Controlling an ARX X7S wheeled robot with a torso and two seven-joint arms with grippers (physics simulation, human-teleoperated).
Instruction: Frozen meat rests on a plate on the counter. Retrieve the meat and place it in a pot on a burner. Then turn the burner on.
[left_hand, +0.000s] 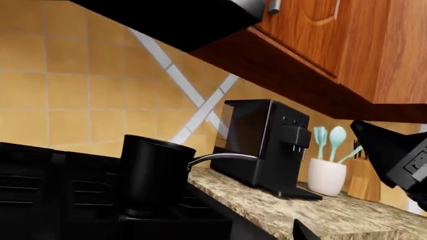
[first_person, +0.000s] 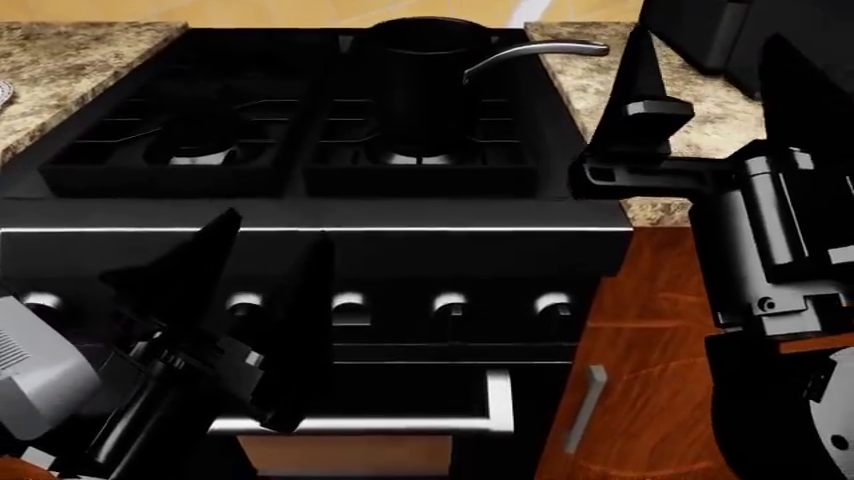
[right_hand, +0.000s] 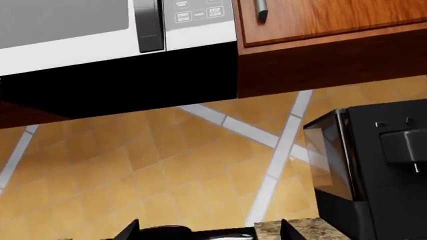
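Note:
The pot (first_person: 420, 85), a tall black saucepan with a curved silvery handle, stands on the stove's front burner, right of centre. It also shows in the left wrist view (left_hand: 153, 175). Its rim shows in the right wrist view (right_hand: 163, 231). My left gripper (first_person: 274, 235) is open and empty, low in front of the stove knobs. My right gripper (first_person: 721, 90) is open and empty over the counter (first_person: 607, 90) right of the stove, with its fingertips (right_hand: 290, 231) wide apart. The meat and the plate are out of view.
A black coffee machine (left_hand: 267, 145) stands on the counter right of the stove, then a white utensil holder (left_hand: 327, 175) and a knife block (left_hand: 363, 180). A row of knobs (first_person: 447, 302) lines the stove front. A microwave (right_hand: 100, 30) and wood cabinets (right_hand: 320, 20) hang above.

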